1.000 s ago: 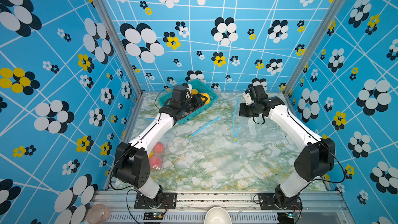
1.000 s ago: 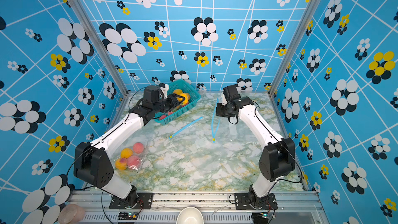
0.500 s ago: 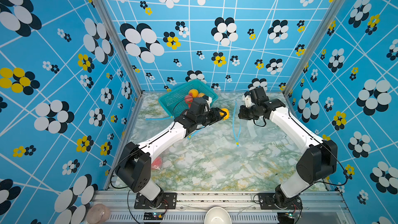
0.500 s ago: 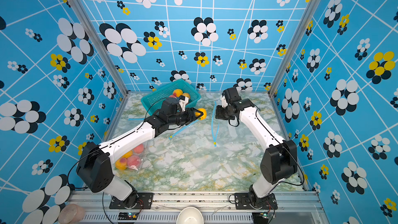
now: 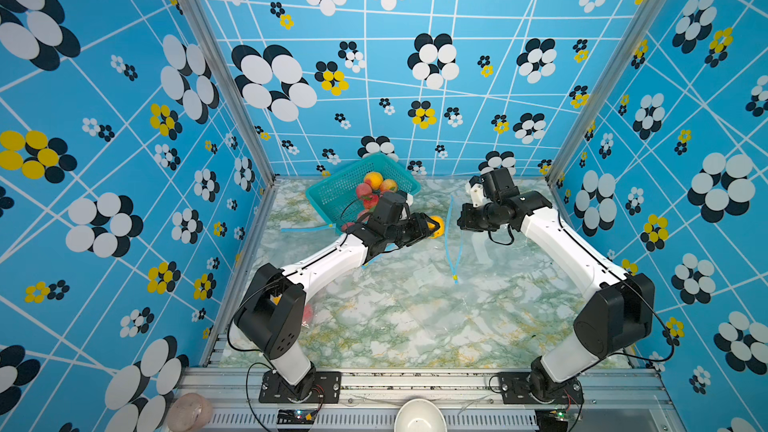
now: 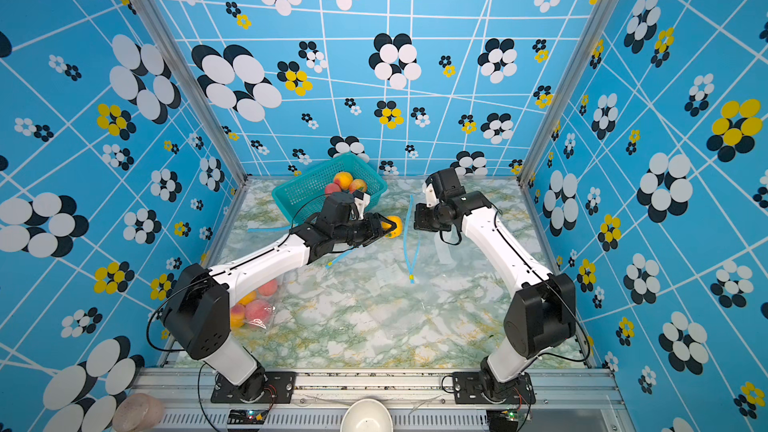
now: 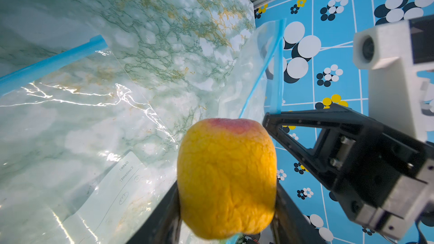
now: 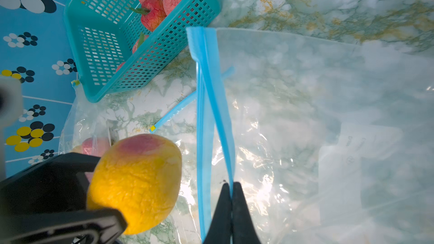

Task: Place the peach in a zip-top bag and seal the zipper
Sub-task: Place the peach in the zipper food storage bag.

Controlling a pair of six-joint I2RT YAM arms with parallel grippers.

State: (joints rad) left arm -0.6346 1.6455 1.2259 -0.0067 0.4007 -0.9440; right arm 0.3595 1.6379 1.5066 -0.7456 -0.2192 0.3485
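Sitting clamped inside the left gripper (image 5: 428, 227) is the peach (image 7: 226, 177).

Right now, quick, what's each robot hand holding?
Left gripper: closed on the peach.
Right gripper: closed, pinching the zip-top bag by its zipper.

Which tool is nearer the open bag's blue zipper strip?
Right. The right tool is pinched shut on the blue zipper strip; the left tool, gripping the peach, is beside it, apart.
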